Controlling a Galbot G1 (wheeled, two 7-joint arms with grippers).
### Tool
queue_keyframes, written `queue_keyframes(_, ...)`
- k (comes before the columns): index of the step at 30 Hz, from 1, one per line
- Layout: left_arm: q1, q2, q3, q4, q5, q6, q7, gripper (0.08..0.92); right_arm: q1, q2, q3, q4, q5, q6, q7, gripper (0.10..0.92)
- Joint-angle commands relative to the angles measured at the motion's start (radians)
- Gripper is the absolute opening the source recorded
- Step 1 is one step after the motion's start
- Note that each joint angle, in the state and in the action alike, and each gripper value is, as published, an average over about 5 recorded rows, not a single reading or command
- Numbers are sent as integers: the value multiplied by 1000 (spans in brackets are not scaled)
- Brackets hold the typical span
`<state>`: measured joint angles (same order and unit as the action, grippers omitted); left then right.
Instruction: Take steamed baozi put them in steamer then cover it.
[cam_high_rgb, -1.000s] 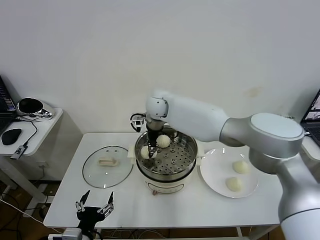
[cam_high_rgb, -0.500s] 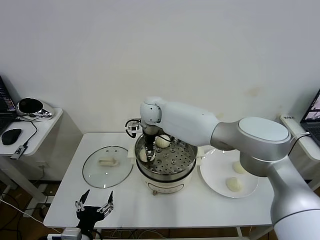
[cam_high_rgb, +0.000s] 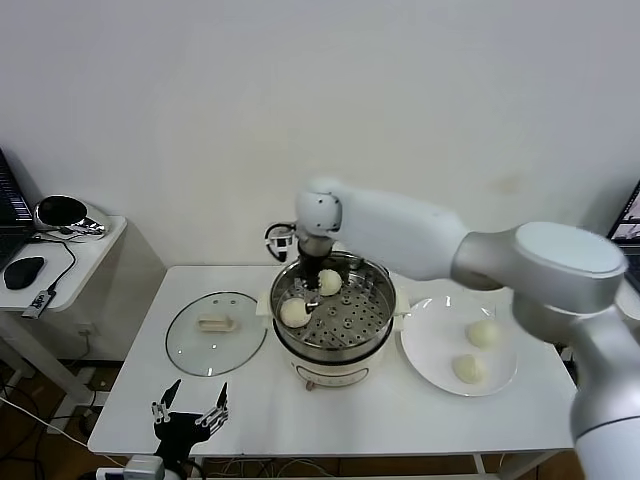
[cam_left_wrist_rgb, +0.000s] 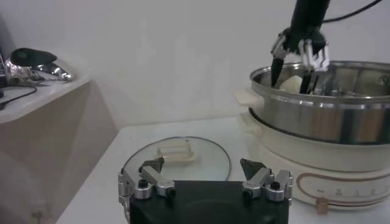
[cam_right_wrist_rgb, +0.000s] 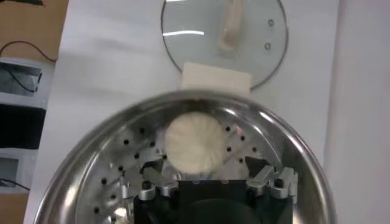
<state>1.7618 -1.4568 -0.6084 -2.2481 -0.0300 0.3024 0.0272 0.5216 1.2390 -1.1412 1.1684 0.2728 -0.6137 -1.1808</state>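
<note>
The right gripper (cam_high_rgb: 309, 268) hangs over the steamer (cam_high_rgb: 335, 352), above the left part of its tray, with its fingers (cam_right_wrist_rgb: 149, 187) spread apart and nothing between them. Two steamed baozi (cam_high_rgb: 294, 312) sit on the perforated tray inside the steamer, one at the left edge and one farther back beside the gripper; two more lie on the white plate (cam_high_rgb: 430, 357) just right of the steamer. The cover (cam_high_rgb: 215, 332) lies flat on the table (cam_high_rgb: 370, 420) just left of the steamer, handle up.

The right wrist view looks straight down on the left bun, free of both fingertips, which the head view cannot settle. The left wrist view shows the spread fingers above the rim from the side.

The left gripper (cam_high_rgb: 189, 412) waits open and empty at the table's front edge, well left of the steamer. The tray's right half is bare.
</note>
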Motion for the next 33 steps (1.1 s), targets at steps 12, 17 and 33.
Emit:
queue_keyframes(12, 32, 6, 16, 6, -6, -23, 18, 823, -170, -804, 189, 400, -282, 247, -88, 823)
queue_keyframes(17, 39, 2, 16, 22, -3, -24, 19, 823, -412, -800, 365, 336, -351, 326, -63, 823)
queue_keyframes(33, 49, -8, 12, 61, 28, -16, 28, 823, -702, -605, 540, 134, -501, 405, -34, 823)
